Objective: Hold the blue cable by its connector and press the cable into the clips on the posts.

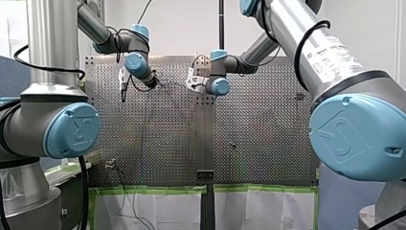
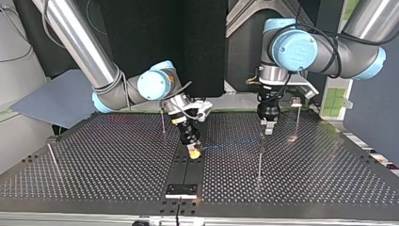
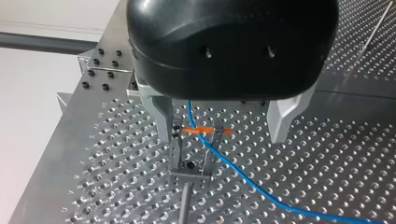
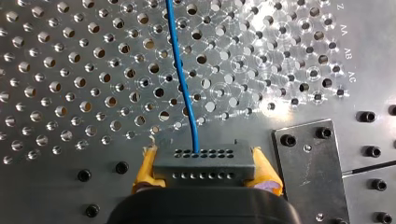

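Now, the robot's right gripper (image 4: pixel 206 173) has its yellow pads (image 4: pixel 264 172) clamped on either end of the dark connector (image 4: pixel 201 158), low over the middle of the perforated table (image 4: pixel 70 70). The blue cable (image 4: pixel 182 79) runs straight out of it toward the post at the top view's right. Over there the left gripper (image 3: pixel 222 126) hangs with its metal fingers (image 3: pixel 161 116) spread wide, gripping nothing. The cable passes between them and slants across the clip (image 3: pixel 191 156) atop the post (image 3: pixel 185 200), beside a small orange tab (image 3: pixel 198 129). It looks laid against the clip rather than seated, though I can't be sure. To do this well, I'd say hold light tension from the connector end so the line sits over the slot. Then press down squarely just beside the clip, or the cable may slip off sideways.
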